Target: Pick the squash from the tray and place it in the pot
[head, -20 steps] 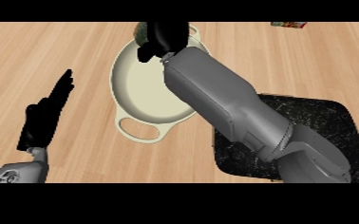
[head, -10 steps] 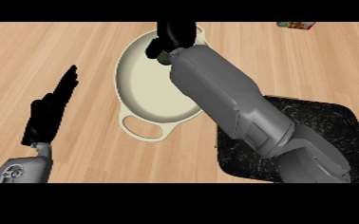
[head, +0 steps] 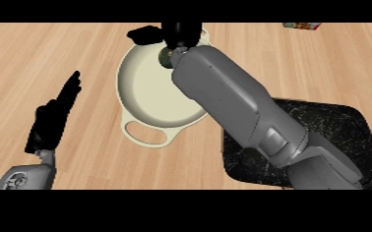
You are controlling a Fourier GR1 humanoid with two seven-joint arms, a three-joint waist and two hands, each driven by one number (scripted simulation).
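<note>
A cream pot [head: 156,103] with loop handles sits on the wooden counter at centre. My right hand [head: 176,32] hangs over the pot's far rim, fingers opened away from the squash [head: 166,56], of which only a small dark green patch shows under the wrist. The grey right forearm crosses the pot's right side and hides part of it. The dark speckled tray [head: 327,123] lies at lower right, mostly covered by that arm. My left hand [head: 52,118] rests open at the left, fingers up, apart from the pot.
A small coloured box [head: 303,26] stands at the counter's far right edge. Bare wooden counter [head: 65,49] spreads left of the pot and in front of it.
The right hand has stayed over the pot's far rim and opened away from the squash. The left hand has drifted slightly right and up.
</note>
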